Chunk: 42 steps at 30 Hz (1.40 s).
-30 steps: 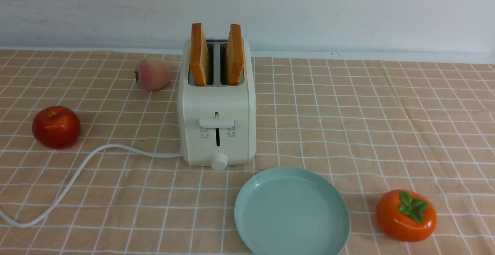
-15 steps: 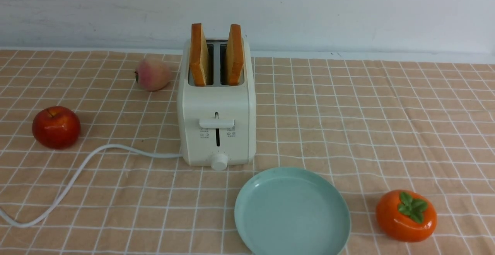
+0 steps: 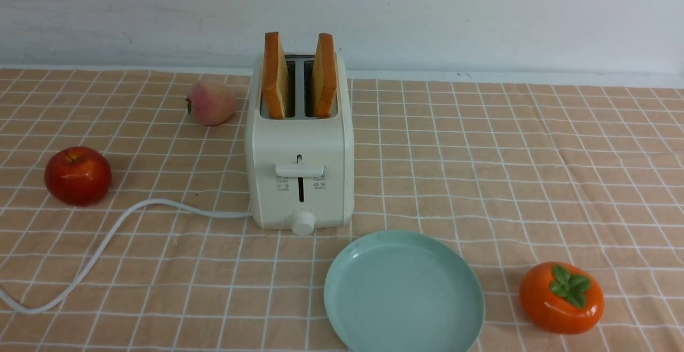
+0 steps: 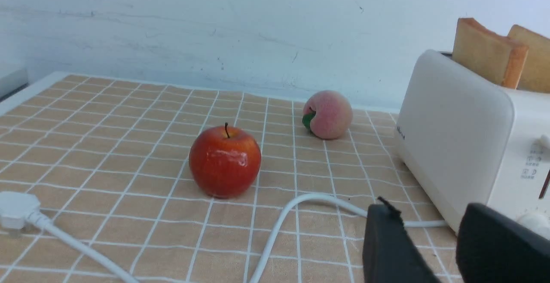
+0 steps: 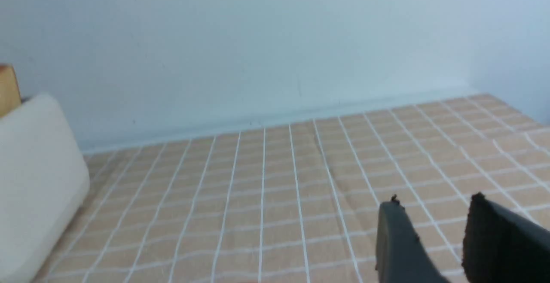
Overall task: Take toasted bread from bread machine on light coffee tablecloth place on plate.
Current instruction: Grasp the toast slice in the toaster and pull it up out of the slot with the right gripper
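Observation:
The cream-white bread machine (image 3: pixel 299 149) stands mid-table on the light coffee tablecloth (image 3: pixel 534 170). Two slices of toasted bread stand upright in its slots, the left slice (image 3: pixel 274 77) and the right slice (image 3: pixel 326 77). The pale teal plate (image 3: pixel 403 293) lies bare in front of it, slightly to the right. Neither arm shows in the front view. My left gripper (image 4: pixel 429 214) is open with nothing between its fingers, raised near the bread machine (image 4: pixel 464 141) and its cord. My right gripper (image 5: pixel 434 208) is open and holds nothing above bare tablecloth, with the bread machine (image 5: pixel 34 180) off to one side.
A red apple (image 3: pixel 77 174) and a peach (image 3: pixel 210 102) sit left of the bread machine. An orange persimmon (image 3: pixel 561 297) sits right of the plate. The white cord (image 3: pixel 123 229) snakes across the left front to a plug (image 4: pixel 15 210). A white wall closes the back.

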Each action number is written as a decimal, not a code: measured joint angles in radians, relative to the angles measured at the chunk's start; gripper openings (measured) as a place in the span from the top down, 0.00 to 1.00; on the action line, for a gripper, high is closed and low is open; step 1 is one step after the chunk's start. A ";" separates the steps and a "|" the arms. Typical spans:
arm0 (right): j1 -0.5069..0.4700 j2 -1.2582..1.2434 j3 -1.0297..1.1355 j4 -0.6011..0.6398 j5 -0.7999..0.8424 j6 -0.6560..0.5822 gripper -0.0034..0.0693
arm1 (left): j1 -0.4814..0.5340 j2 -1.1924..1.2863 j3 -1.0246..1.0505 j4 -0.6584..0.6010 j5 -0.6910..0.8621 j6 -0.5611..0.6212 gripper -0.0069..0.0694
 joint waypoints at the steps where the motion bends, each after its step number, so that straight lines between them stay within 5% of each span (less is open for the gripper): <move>1: 0.000 0.000 0.000 0.004 -0.016 0.000 0.62 | 0.000 0.000 0.000 0.000 0.000 0.000 0.60; 7: 0.000 0.000 0.000 0.017 -0.071 0.011 0.62 | 0.000 0.000 0.000 -0.005 -0.159 -0.025 0.60; 10: 0.000 0.000 0.000 0.071 -0.205 0.142 0.62 | 0.000 0.000 0.000 -0.066 -0.402 -0.222 0.60; 14: 0.000 0.000 -0.011 0.115 -0.363 0.265 0.62 | 0.000 0.000 0.000 -0.090 -0.588 -0.315 0.60; 20: 0.000 0.101 -0.258 0.070 -0.393 0.285 0.62 | 0.000 0.080 -0.182 -0.093 -0.565 -0.383 0.60; 27: 0.000 0.421 -0.808 -0.129 -0.080 0.288 0.62 | 0.000 0.375 -0.625 -0.062 -0.148 -0.383 0.60; 32: 0.000 0.742 -1.173 -0.240 0.424 0.288 0.62 | 0.000 0.612 -0.895 -0.048 0.486 -0.383 0.60; 37: 0.002 0.960 -1.208 -0.277 0.569 0.294 0.62 | -0.021 0.700 -0.903 -0.025 0.693 -0.383 0.60; 42: 0.062 1.162 -1.192 -0.099 0.656 0.293 0.62 | -0.063 0.722 -0.847 -0.084 0.767 -0.381 0.60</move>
